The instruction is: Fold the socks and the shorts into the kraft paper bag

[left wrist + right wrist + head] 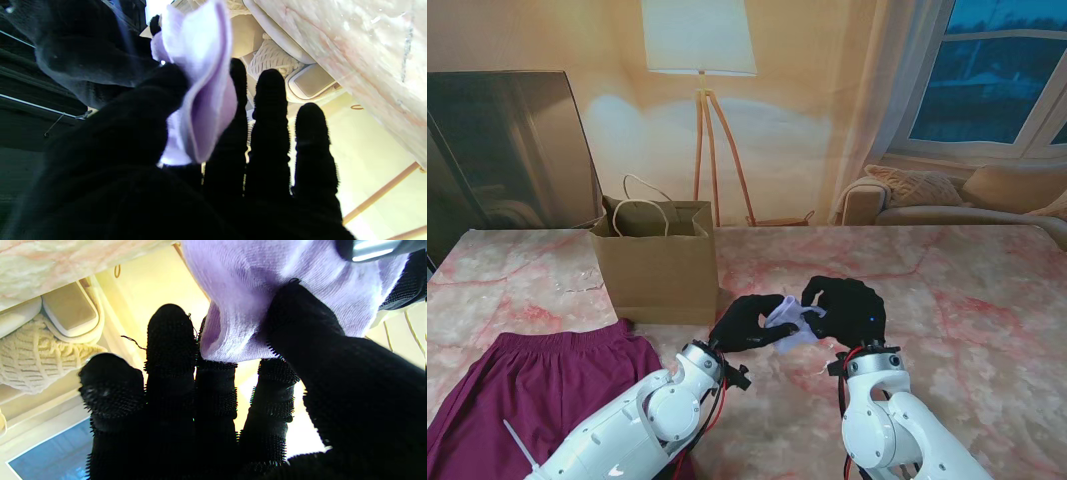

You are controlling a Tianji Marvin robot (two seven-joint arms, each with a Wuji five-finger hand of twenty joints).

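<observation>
Hands meet over the middle of the marble-patterned table [967,290] in the stand's view, the left hand [747,322] and right hand [847,308] both closed on a pale lilac sock [789,320] held between them, well above the tabletop. To the left stands the open kraft paper bag [655,268], upright with its handles up, and nearer to me on that side the maroon shorts [537,385] lie spread flat, untouched. From the left wrist, the sock [203,100] shows as a doubled flap pinched under the thumb, the other fingers [270,133] extended and loose. From the right wrist, the thumb presses a fold of the sock [267,290] against the fingers [170,350], with the cuff opening hanging free. Knit fabric like this looks light, soft and limp, likely to sag and unfold unless gripped across the doubled layers near the fold, so that seems the safest hold for the trip to the bag.
</observation>
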